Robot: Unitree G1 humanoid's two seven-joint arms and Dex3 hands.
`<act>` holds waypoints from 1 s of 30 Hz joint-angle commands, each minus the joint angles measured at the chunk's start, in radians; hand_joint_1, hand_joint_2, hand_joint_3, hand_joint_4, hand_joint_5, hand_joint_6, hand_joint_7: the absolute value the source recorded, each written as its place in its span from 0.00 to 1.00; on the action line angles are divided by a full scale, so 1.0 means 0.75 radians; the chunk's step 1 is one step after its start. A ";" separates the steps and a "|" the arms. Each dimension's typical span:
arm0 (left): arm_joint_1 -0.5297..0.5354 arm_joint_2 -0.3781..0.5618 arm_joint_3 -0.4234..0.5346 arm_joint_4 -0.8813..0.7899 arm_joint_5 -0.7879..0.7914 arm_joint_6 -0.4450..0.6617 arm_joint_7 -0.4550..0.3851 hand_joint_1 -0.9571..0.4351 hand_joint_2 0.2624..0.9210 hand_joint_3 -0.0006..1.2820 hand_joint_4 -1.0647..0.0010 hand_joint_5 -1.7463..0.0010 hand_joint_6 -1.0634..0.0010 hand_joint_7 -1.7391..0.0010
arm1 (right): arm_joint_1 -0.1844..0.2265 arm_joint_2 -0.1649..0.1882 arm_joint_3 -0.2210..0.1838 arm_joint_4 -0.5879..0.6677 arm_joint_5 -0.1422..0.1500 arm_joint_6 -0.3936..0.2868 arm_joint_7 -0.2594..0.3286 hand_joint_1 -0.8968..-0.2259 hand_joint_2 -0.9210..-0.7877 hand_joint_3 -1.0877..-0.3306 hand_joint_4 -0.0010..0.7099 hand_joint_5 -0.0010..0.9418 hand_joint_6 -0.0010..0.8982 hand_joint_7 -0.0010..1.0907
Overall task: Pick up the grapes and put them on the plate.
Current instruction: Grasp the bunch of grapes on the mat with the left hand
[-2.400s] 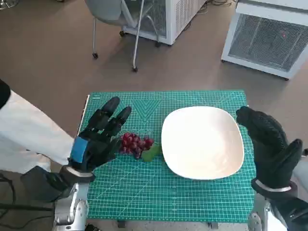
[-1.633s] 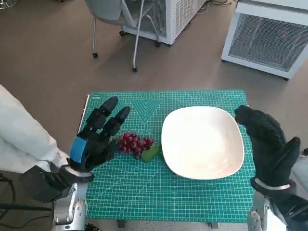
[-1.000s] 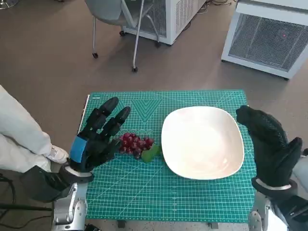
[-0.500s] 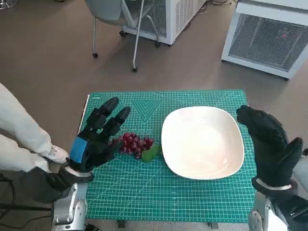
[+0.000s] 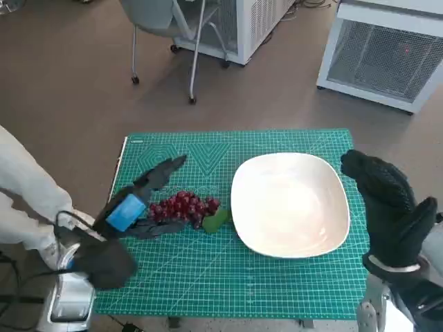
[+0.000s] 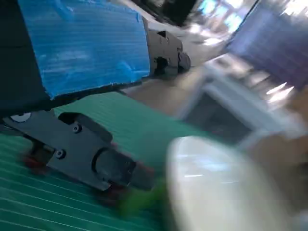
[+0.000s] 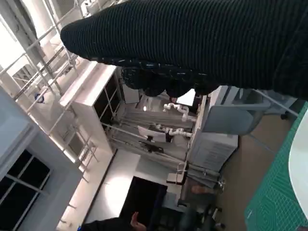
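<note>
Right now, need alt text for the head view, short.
The robot's left hand lies low over the green cutting mat, fingers either side of a bunch of red grapes, not yet lifted. Beside the grapes sits an empty white plate; the gloved right hand hovers open at the plate's right edge.

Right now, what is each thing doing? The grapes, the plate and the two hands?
grapes: lying on the green mat, not lifted, not on the plate.
plate: on the mat, nothing on it.
left hand: low beside the grapes, fingers spread around them.
right hand: open, raised beside the plate, holding nothing.
</note>
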 commanded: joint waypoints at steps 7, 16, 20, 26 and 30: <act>-0.050 0.020 -0.222 0.013 0.318 0.213 0.043 0.48 0.67 0.00 0.91 1.00 0.74 0.99 | 0.012 -0.017 -0.003 0.025 0.008 0.016 0.019 0.63 0.00 0.71 0.89 0.00 0.35 0.60; -0.110 0.012 -0.305 0.072 0.370 0.302 0.037 0.43 0.69 0.00 0.91 1.00 0.73 0.99 | 0.016 -0.020 -0.004 0.016 0.020 0.022 0.021 0.63 0.00 0.71 0.89 0.00 0.35 0.60; -0.134 0.010 -0.340 0.106 0.389 0.322 0.054 0.43 0.69 0.00 0.90 1.00 0.73 0.99 | 0.016 -0.020 -0.005 0.016 0.016 0.019 0.018 0.63 0.00 0.72 0.89 0.00 0.35 0.60; -0.176 0.000 -0.403 0.183 0.449 0.337 0.114 0.43 0.70 0.00 0.89 0.99 0.72 0.99 | 0.020 -0.019 -0.006 0.008 0.009 0.019 0.012 0.64 0.00 0.72 0.89 0.00 0.35 0.60; -0.222 -0.014 -0.441 0.267 0.479 0.352 0.150 0.44 0.70 0.00 0.88 1.00 0.72 1.00 | 0.020 -0.019 -0.005 0.009 0.011 0.020 0.014 0.64 0.00 0.72 0.89 0.00 0.35 0.60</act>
